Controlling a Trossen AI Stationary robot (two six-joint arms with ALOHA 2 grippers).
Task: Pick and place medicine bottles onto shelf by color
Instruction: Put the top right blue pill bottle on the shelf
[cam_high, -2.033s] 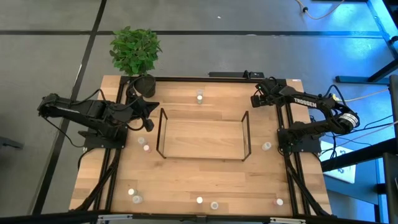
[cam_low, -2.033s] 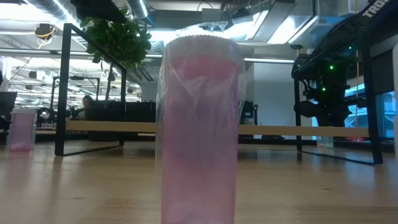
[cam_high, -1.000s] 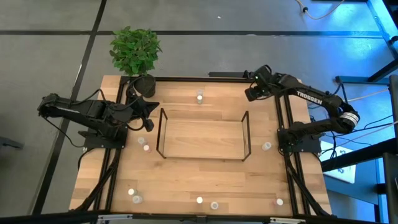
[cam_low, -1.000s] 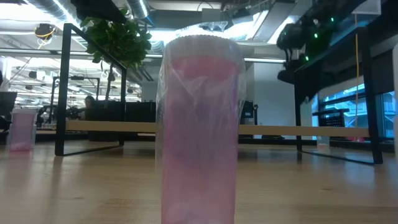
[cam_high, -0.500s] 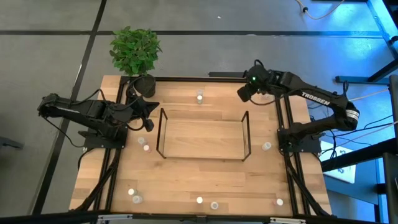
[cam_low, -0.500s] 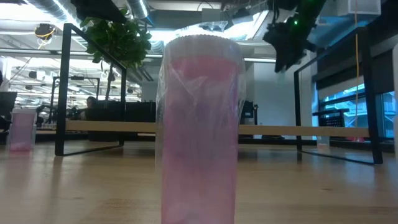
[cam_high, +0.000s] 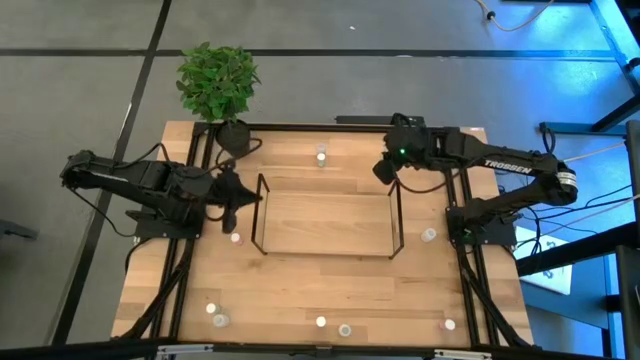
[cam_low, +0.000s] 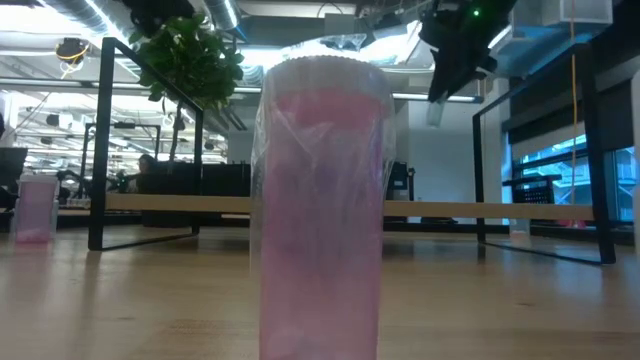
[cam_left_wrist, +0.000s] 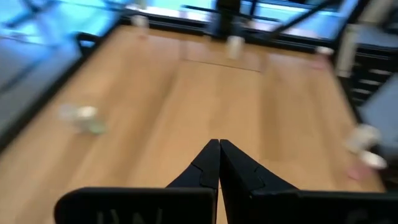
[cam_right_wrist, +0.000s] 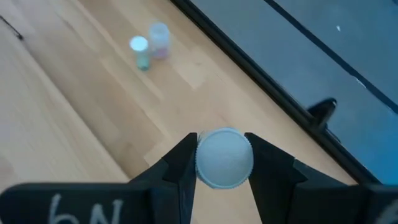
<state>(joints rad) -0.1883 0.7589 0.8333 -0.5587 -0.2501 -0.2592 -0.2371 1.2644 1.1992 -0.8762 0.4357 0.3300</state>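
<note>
The right gripper (cam_right_wrist: 224, 163) pinches a small bottle (cam_right_wrist: 224, 157) between its two fingers, high in the air just outside the far right corner of the shelf (cam_high: 325, 213), well above its wooden base. The right wrist view looks straight down on the bottle's round whitish cap, which fills the gap between the fingers, so its long axis runs along the line of the fingers; in the low view the bottle (cam_low: 435, 112) hangs below the gripper (cam_low: 447, 72) slightly tilted from upright, and which end is the cap cannot be told there. Its colour is hard to read; it looks pale, perhaps clear or grey. Such a bottle is probably light, stiff plastic with smooth round sides, so it could twist or slip in a two-sided grip; gripping across the body near the cap, as here, seems sound, and it will likely need to be set down on its flat end gently or it may topple. The left gripper (cam_left_wrist: 219, 163) moves over the table just beside the left end of the shelf, its fingers pressed together on nothing. Other bottles stand scattered on the table around the shelf, one pink one (cam_low: 320, 210) near the front edge.
</note>
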